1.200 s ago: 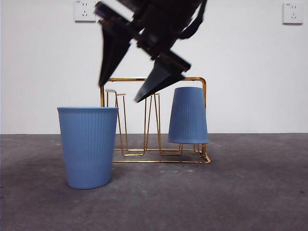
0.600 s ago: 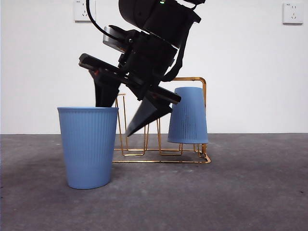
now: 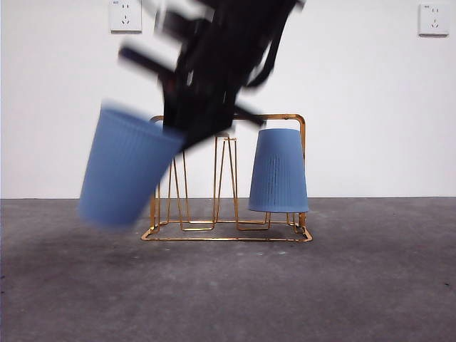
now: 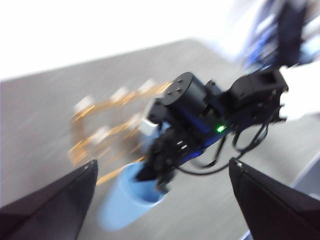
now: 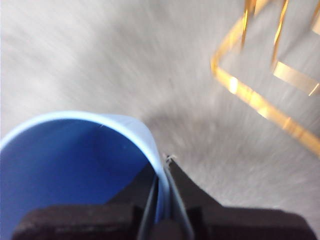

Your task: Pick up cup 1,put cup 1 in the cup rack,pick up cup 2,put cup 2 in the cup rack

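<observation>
Lifted cup: at the left of the front view I see a blue ribbed cup, clear of the grey worktop, tilted with its open mouth up and leaning towards the rack. It is blurred by motion.

Right end effector: my working arm. The right wrist view shows its two black jaws nearly closed, pinching the cup's rim wall, one jaw inside the mouth and one outside. In the front view it is the big dark shape coming down from the top centre, touching the cup's upper edge.

Cup rack: gold wire frame standing on the worktop, centre of the front view, just beside the lifted cup. The prongs on its left and middle are bare.

Racked cup: a second blue cup sits upside down on the rack's right-hand prongs.

Left end effector: waiting high and well apart, jaws spread wide, holding nothing; its camera looks down on the other arm and the rack.

Risk, grip: I judge the hold thin, a pinch on one flexible rim wall. A fast swing could let the cup rotate or slip.

Risk, rack: the cup must be turned mouth down over a bare prong. A misjudged approach could snag the wire, shift the light rack, or knock the racked cup.
</observation>
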Available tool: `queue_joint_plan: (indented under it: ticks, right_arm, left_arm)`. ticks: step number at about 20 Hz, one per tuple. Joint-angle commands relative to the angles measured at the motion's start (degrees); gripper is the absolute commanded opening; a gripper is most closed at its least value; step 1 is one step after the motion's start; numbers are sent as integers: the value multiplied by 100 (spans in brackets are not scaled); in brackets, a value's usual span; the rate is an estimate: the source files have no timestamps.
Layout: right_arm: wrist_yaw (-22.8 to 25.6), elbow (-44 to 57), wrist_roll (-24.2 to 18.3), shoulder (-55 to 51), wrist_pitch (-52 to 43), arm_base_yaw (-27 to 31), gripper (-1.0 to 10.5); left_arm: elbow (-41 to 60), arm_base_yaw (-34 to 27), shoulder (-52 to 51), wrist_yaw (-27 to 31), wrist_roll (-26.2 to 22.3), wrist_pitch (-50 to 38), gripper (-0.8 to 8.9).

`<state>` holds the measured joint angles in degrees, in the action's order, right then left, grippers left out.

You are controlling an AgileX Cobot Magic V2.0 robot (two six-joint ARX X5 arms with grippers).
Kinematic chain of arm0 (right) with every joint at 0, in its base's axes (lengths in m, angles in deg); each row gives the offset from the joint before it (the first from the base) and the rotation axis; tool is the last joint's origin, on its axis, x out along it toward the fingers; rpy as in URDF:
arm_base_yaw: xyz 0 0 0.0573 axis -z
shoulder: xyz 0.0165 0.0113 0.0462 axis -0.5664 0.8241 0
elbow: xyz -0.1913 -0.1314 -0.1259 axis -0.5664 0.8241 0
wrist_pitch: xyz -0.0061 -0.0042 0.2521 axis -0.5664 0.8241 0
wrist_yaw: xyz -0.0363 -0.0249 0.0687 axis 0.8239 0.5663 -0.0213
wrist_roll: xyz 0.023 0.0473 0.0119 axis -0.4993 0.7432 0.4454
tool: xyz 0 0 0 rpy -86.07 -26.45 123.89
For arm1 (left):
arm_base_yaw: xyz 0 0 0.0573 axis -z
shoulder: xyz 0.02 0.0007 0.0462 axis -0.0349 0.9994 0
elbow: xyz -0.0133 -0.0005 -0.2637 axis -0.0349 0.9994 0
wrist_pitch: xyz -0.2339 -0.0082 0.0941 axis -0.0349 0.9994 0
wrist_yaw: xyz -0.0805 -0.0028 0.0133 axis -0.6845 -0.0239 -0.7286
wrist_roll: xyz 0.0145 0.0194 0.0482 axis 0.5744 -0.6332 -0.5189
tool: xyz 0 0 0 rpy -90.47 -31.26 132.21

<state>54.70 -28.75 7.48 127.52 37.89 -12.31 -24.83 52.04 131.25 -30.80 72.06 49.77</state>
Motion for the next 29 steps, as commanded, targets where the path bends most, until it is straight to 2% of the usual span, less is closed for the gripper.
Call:
queue_joint_plan:
  ticks: [1,6,10,15,18,22,25,29]
  right_arm:
    - [234,7,-240,-997,-37,-4,-13]
    - [1189,7,-870,-3423,-7,-4,-12]
    - [1532,7,-1154,-4575,-72,-4,-12]
    - [1637,7,-1646,-5563,-361,-4,-12]
    - [1635,7,-1805,-6026,-599,-7,-12]
    - [1593,7,-2009,-6376,-835,-7,-12]
    - [1453,7,-2085,-6437,-1010,-7,-12]
    - [1333,7,-2114,-6402,-1246,-7,-12]
  left_arm:
    - [11,4,17,-323,76,-686,440]
    - [11,4,337,-1456,256,-2332,440]
    - [11,4,721,-2192,455,-3274,440]
    - [11,4,1436,-3176,909,-4457,441]
    - [11,4,1928,-3783,1397,-5414,442]
    - [11,33,2583,-4474,2288,-7047,442]
    - [11,164,3056,-4623,2898,-8183,443]
    - [11,317,3569,-4658,3480,-9329,445]
